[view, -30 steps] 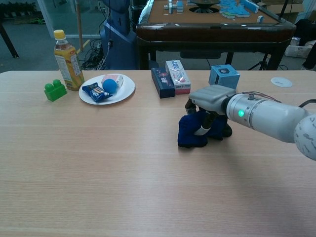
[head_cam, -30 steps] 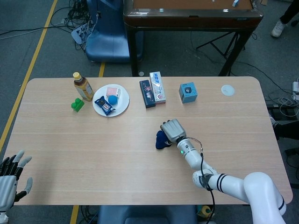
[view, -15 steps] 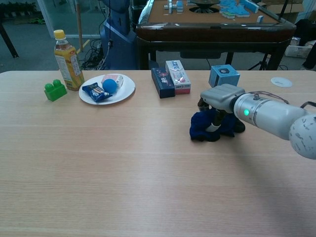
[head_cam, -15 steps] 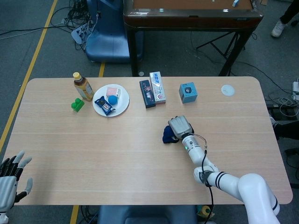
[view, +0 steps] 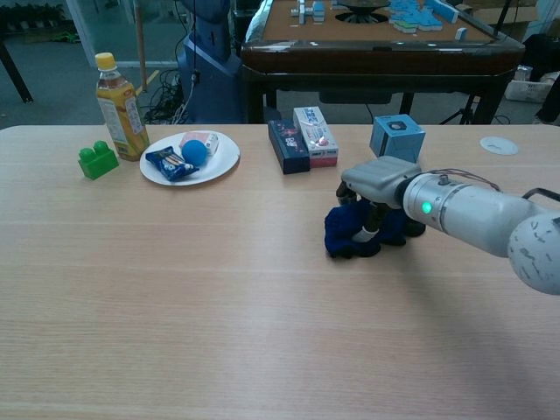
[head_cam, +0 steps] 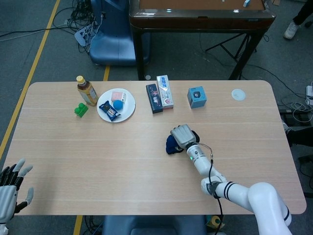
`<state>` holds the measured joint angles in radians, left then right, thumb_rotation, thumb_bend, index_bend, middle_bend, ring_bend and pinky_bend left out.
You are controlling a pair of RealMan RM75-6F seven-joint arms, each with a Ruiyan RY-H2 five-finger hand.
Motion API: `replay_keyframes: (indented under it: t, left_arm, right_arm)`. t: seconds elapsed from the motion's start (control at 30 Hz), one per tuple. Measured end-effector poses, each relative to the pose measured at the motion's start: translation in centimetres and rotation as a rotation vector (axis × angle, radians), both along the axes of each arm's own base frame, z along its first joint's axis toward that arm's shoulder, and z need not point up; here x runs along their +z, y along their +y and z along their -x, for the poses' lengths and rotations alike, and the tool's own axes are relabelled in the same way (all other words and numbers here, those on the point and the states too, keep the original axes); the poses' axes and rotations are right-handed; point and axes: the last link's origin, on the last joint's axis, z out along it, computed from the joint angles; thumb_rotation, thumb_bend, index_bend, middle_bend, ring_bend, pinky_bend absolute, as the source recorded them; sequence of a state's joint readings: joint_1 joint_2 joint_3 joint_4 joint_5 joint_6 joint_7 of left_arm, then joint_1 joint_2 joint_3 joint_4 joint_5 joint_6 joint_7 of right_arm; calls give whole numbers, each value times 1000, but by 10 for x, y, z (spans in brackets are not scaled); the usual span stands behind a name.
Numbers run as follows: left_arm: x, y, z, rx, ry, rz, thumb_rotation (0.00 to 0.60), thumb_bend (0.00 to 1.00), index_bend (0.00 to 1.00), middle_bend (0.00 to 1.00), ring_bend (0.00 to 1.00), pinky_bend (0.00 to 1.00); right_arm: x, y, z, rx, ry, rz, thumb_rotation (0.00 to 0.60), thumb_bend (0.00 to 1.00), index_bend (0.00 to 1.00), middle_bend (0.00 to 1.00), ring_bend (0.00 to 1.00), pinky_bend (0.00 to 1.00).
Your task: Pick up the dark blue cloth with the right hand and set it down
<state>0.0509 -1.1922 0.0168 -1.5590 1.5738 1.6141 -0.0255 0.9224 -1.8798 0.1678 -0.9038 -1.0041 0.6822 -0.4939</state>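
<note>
**Inspector:** Starting at the left edge, what is the left hand (head_cam: 11, 188) doing?

**Assessor:** It is held level, well above the bench's (head_cam: 98, 161) near-left corner, fingers spread, holding nothing, well apart from the task's item. The chest view does not show it.

**Inspector:** Items along the far left of the bench?

**Assessor:** A tea bottle (view: 120, 107) stands upright, with a green block (view: 97, 161) just beside it. Next comes a white plate (view: 220, 165) carrying a blue ball (view: 193, 151), a dark snack packet (view: 166, 162) and a pink-and-white item I cannot identify. Two flat boxes (view: 302, 138) lie side by side right of the plate.

**Inspector:** And the dark blue cloth (view: 341, 238)?

**Assessor:** Bunched at mid-bench, directly under the right hand (view: 376, 179). The hand sits on top, fingers curled down into the folds, gripping it. The bundle protrudes toward the left from under the palm. It has no clear long axis. It is resting on the bench.

**Inspector:** Nearest neighbour?

**Assessor:** A light blue cube box (view: 396, 136), just behind the hand. In my judgement, setting the cloth down on bare bench nearer the robot avoids it.
</note>
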Motion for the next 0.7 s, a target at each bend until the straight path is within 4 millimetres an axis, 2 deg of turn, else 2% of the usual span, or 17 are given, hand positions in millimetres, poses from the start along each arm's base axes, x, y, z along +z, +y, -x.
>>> replay_keyframes:
  t: [0.37, 0.53, 0.7]
  left_arm:
    - [0, -1, 2, 6, 0, 0, 600, 436, 171, 1, 48, 0]
    - [1, -2, 3, 9, 1, -4, 600, 436, 171, 1, 48, 0]
    - [1, -2, 3, 8, -1, -2, 600, 436, 171, 1, 48, 0]
  right_arm:
    - [-24, 34, -30, 96, -64, -121, 600, 510, 676, 458, 405, 471]
    - [-21, 26, -25, 92, -45, -96, 600, 510, 676, 459, 407, 471]
    - [-12, 9, -10, 58, -7, -42, 600, 510, 677, 459, 409, 471]
